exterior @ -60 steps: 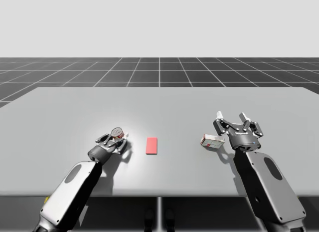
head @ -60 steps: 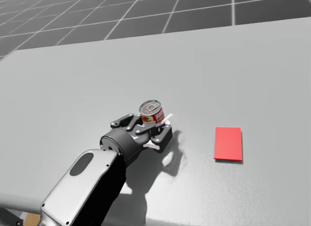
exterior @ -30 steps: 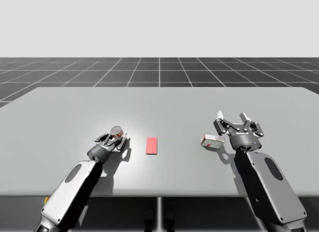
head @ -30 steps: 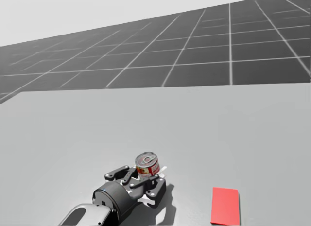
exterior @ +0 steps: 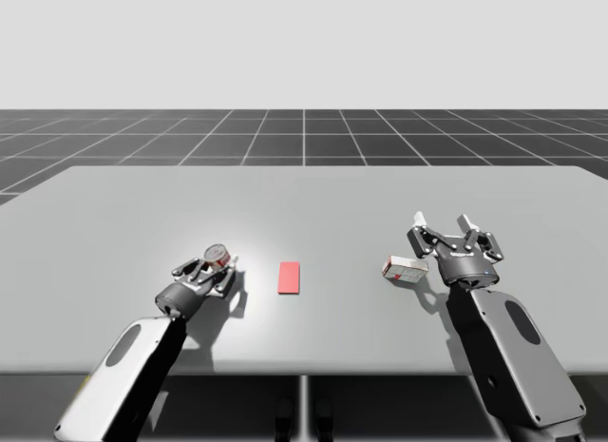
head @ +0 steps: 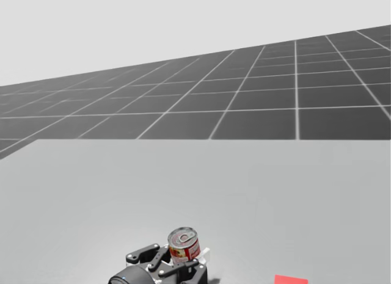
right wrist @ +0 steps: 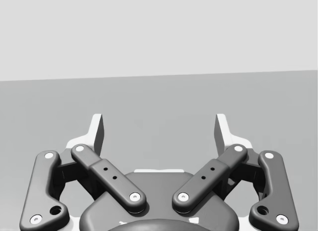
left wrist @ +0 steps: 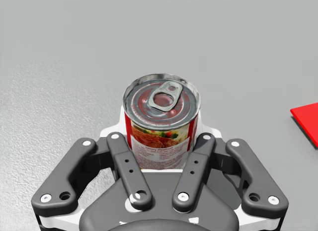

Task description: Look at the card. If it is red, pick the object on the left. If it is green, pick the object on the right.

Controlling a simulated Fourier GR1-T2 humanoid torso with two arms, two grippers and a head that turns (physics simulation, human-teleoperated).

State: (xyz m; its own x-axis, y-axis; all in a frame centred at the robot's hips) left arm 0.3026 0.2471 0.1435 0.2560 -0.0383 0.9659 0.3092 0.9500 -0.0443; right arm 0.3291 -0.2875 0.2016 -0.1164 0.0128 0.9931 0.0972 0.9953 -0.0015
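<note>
High view: red card lies flat at mid-worktop; red makes the left object the target. That object, a red-labelled can, stands upright left of the card, inside the left gripper. A white box lies right of the card, and the right gripper hovers just right of it. Head view: can upright in the gripper at the near edge, a corner of the card to its right. Left wrist view: both fingers press the can's sides low on the label, closed on it. The card's corner lies to the right of the can, well apart. Whether the can's base is off the worktop cannot be told. Right wrist view: fingers spread open, nothing between them. Risks, as judged: the grip sits low on a smooth round wall, so a fast or tilted lift could let the can tip over the fingers or slip out. A leftward drift of the right arm would knock the box.
</note>
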